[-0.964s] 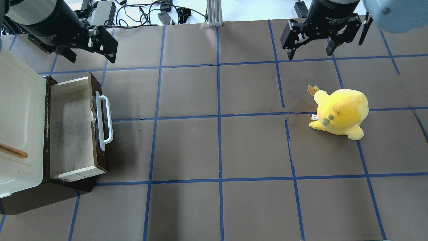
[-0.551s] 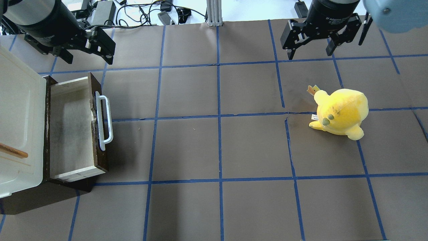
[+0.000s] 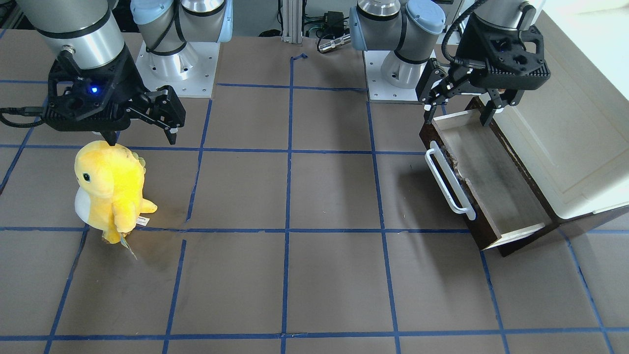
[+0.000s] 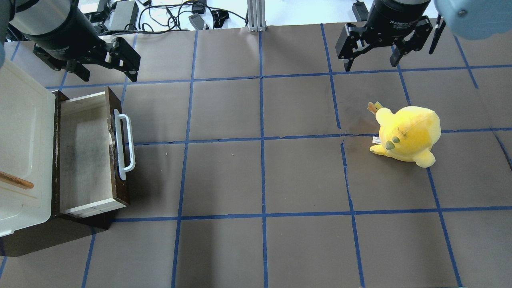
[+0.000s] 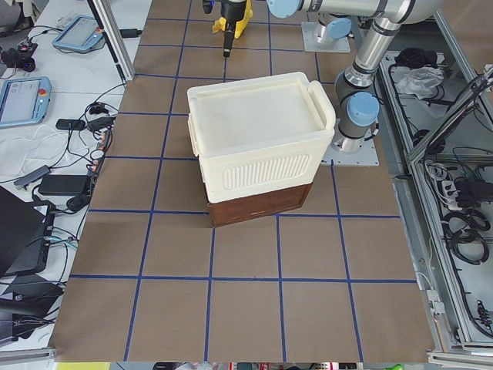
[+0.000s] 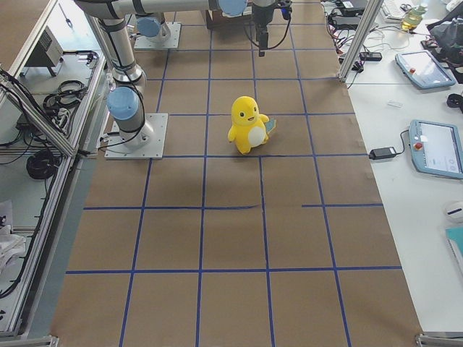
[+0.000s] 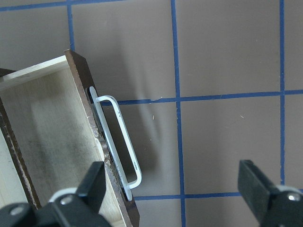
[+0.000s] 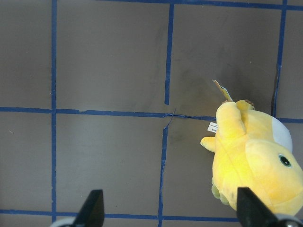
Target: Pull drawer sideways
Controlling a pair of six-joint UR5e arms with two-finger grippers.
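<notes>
The drawer point(image 4: 86, 154) stands pulled out of the dark base under a cream-white cabinet box point(image 4: 22, 148). Its pale wood interior is bare. Its dark brown front point(image 4: 119, 176) carries a long white bar handle point(image 4: 125, 146). The drawer also shows in the front view point(image 3: 491, 182) and in the left wrist view point(image 7: 52, 142), handle point(image 7: 118, 142) included. My left gripper point(image 4: 106, 74) point(image 3: 458, 117) point(image 7: 173, 189) is open and empty, above the drawer's end nearest the robot base, clear of the handle. My right gripper point(image 4: 371, 64) point(image 3: 142, 137) point(image 8: 170, 213) is open and empty, far from the drawer.
A yellow plush toy point(image 4: 408, 134) point(image 3: 110, 189) point(image 8: 255, 156) stands on the right half of the brown table, just below my right gripper. The cream-white box point(image 5: 258, 139) sits on its dark base point(image 5: 258, 206) at the table's left end. Blue tape lines grid the table.
My left gripper has shifted and turned slightly above the drawer's end. The drawer, the plush toy and my right gripper have not moved.
</notes>
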